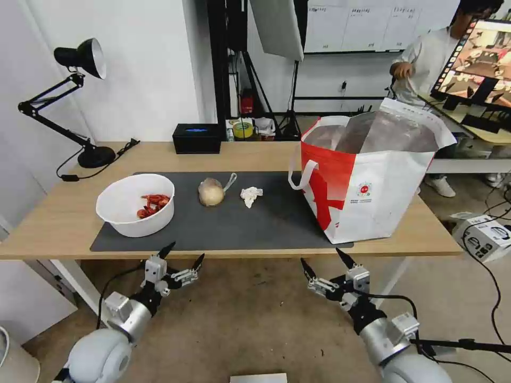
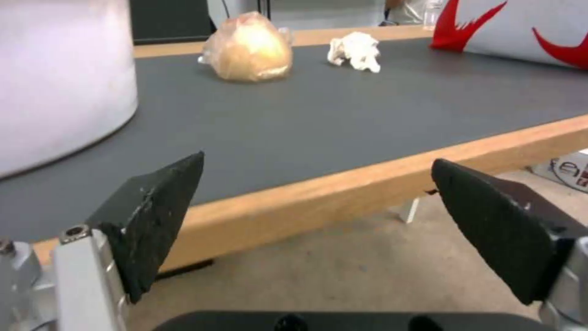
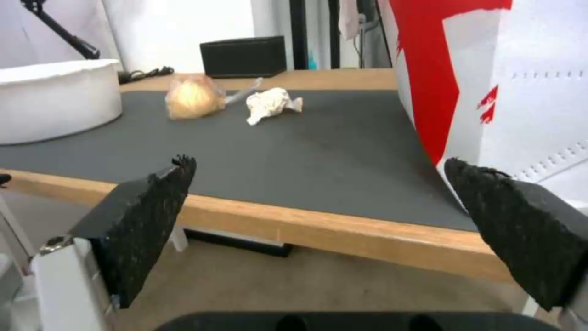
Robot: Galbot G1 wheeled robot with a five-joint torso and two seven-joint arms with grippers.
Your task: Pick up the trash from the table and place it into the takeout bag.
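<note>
Head view: both arms sit low in front of the counter (image 1: 64,223), below its near edge, over the floor.

Left gripper (image 1: 182,256): fingers (image 2: 153,216) spread wide, nothing between them. It hangs just short of the counter edge, roughly in line with the white bowl (image 1: 136,205).

Right gripper (image 1: 323,260): fingers (image 3: 141,225) also spread wide and empty. It hangs below the counter edge, in front of the near left corner of the takeout bag (image 1: 367,186).

Layout on the dark grey mat (image 1: 266,223):
- White bowl at the robot's left end of the mat, upright, with red crayfish shells (image 1: 154,205) lying against its inner right side.
- Knotted clear bag (image 1: 212,191) holding a beige lump, near the mat's middle, right of the bowl and apart from it; its knotted tail points toward the far right.
- Crumpled tissue (image 1: 250,195) just right of the knotted bag, not touching it.
- Takeout bag upright at the right end, its base partly on the mat and partly on bare wood, mouth open with silver lining visible, one white loop handle hanging on the side that faces the tissue.

Behind the mat: a black box (image 1: 197,138) at the far counter edge and a black desk lamp (image 1: 80,101) at the far left corner.
</note>
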